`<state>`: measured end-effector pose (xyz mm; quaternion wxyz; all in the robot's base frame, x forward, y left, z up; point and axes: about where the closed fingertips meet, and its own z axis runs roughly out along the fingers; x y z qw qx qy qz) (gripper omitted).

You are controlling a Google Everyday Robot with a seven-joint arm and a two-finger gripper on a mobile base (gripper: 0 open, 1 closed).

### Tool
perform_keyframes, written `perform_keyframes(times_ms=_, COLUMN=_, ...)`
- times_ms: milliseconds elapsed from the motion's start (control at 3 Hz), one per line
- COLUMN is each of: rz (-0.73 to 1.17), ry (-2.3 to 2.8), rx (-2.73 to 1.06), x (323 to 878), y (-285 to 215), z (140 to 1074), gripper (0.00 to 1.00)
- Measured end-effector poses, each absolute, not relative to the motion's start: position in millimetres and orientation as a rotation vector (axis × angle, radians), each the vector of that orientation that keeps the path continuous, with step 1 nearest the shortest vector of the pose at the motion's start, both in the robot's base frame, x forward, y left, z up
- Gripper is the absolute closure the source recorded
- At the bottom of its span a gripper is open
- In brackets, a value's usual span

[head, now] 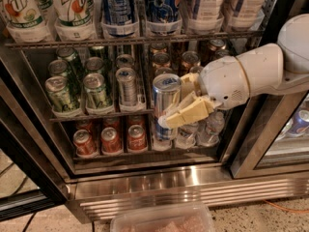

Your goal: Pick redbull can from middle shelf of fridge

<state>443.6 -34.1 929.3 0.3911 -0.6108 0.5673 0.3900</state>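
My pincer (176, 105), reaching in from three o'clock, was clamped around the redbull can (165, 92), held upright just before the middle shelf (96, 115) of the fridge (169, 190), at three o'clock of the green cans (77, 88).

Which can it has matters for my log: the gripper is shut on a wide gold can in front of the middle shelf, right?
Not quite. The camera view shows the gripper shut on the slim silver redbull can with blue markings, not a wide gold one. The rest holds: it is held in front of the middle shelf.
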Motion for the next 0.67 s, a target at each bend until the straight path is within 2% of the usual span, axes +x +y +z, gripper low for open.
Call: perform_keyframes(times_ms=667, rz=0.934, ry=1.473, rx=-1.515, x=429.8, y=-34.8, z=922.0, gripper=1.00)
